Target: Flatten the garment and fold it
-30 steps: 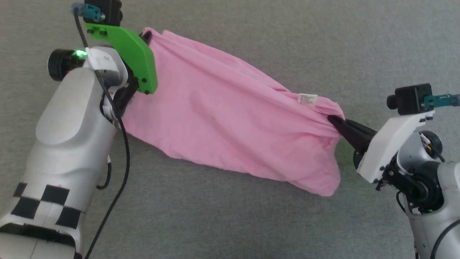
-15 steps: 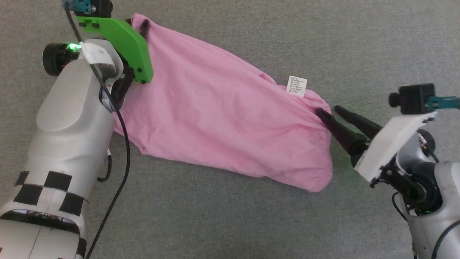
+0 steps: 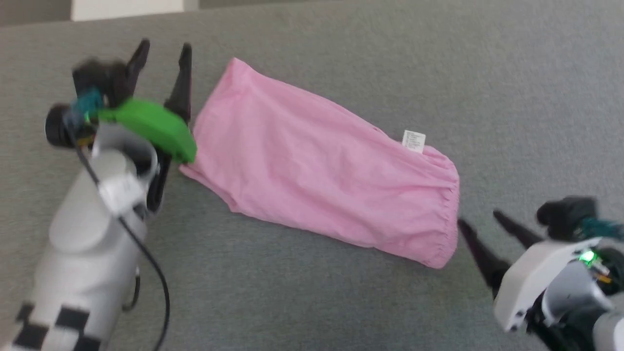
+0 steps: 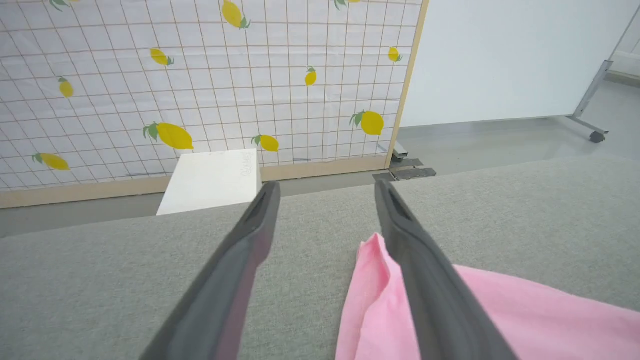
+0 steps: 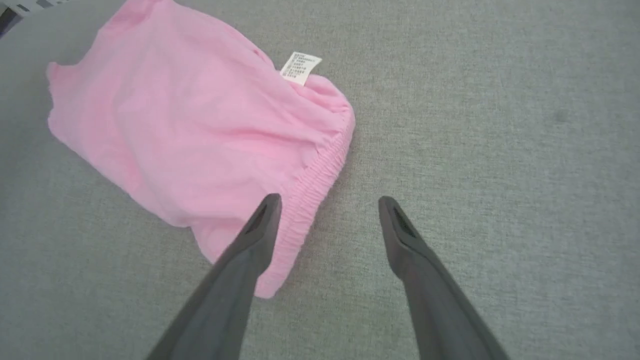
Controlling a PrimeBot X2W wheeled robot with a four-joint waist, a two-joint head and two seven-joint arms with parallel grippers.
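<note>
Lying flat on the grey surface (image 3: 487, 73), the garment (image 3: 321, 165) is seen slanting between left gripper (image 3: 165, 46) and right gripper (image 3: 478, 218), both held open and empty; gathered edge (image 3: 451, 214) nearest the right.

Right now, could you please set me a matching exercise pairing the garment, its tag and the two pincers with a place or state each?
1. garment
2. tag
3. left pincer
4. right pincer

A. open, beside the gathered edge
B. white, at the garment's far edge
C. open, left of the garment
D. lying spread on the grey surface

Pairs: 1-D, 2-B, 3-C, 4-A
</note>
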